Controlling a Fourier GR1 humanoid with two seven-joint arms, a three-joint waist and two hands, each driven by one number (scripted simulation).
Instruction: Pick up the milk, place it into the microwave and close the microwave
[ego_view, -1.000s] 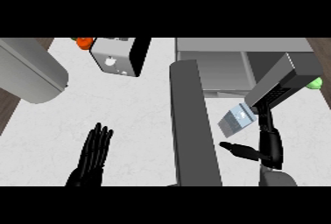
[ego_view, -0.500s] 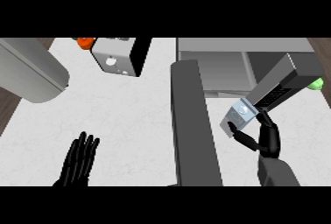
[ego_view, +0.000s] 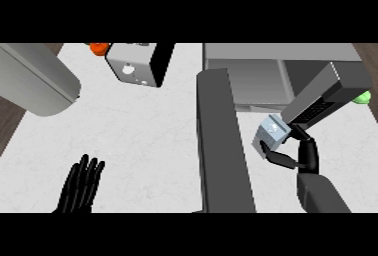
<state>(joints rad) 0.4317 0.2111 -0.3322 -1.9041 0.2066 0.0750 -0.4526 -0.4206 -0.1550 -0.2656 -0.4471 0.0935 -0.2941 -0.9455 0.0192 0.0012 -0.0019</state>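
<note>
The right hand (ego_view: 301, 152), at the lower right of the frame, curls its fingers and thumb round the milk (ego_view: 271, 132), a small grey carton tilted just in front of the microwave (ego_view: 255, 75). The microwave's open door (ego_view: 223, 150) runs down the frame's middle, just left of the carton. A dark slanted panel (ego_view: 325, 97) touches the carton's upper right. At lower left the left hand (ego_view: 80, 186) rests open, fingers straight. A toaster (ego_view: 136, 62) and a grey cylinder (ego_view: 33, 80) stand at upper left.
</note>
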